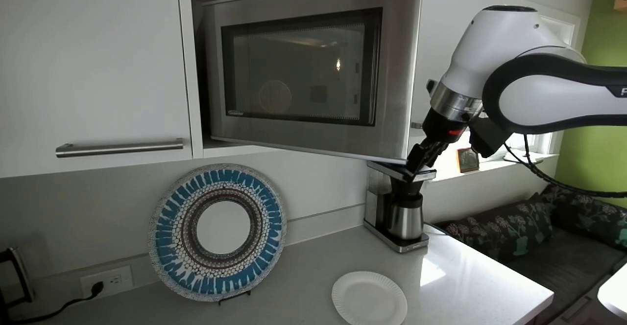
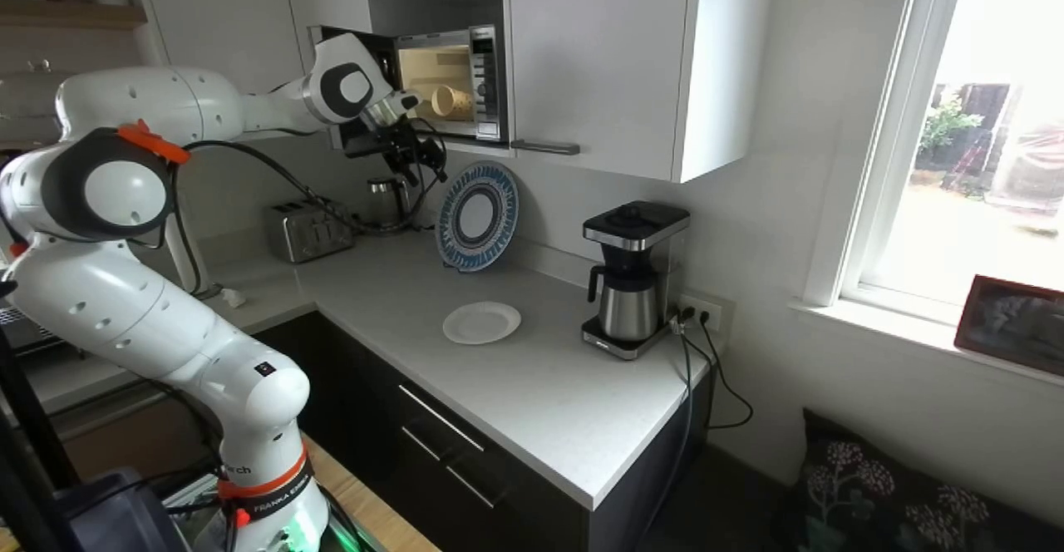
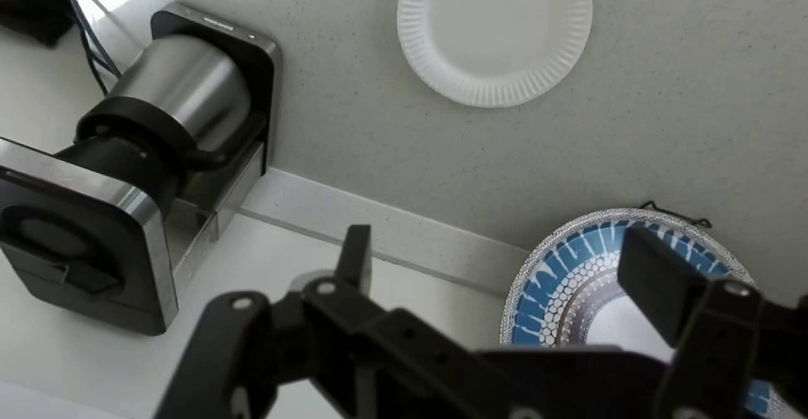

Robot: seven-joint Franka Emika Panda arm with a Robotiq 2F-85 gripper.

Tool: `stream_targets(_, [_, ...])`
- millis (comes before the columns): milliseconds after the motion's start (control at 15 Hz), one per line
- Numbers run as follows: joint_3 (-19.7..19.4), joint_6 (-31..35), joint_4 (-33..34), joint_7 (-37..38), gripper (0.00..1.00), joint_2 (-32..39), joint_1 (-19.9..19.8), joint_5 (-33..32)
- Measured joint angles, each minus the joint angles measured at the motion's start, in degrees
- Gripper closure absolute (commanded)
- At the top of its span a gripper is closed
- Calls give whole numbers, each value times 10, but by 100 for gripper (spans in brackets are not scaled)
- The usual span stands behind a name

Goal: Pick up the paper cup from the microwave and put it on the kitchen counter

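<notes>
The paper cup (image 2: 451,102) is inside the lit microwave (image 2: 485,86), yellowish in that light; whether it stands or lies is hard to tell. The microwave door (image 1: 313,136) is open and hides the inside in an exterior view. My gripper (image 1: 416,164) points down by the lower free corner of the door. In an exterior view my gripper (image 2: 428,171) hangs in front of and below the microwave opening, apart from the cup. In the wrist view my gripper (image 3: 505,267) has its fingers wide apart with nothing between them. The white kitchen counter (image 2: 549,377) lies below.
A white paper plate (image 2: 482,322) lies on the counter. A coffee maker (image 2: 629,286) stands near the counter's end. A blue patterned plate (image 2: 478,213) leans against the backsplash. A toaster (image 2: 309,232) stands further back. A closed cabinet (image 2: 598,53) adjoins the microwave.
</notes>
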Motion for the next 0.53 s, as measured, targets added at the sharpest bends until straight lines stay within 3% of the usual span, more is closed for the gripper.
stream_targets(533, [-3, 3, 2, 3, 0, 1, 0, 1])
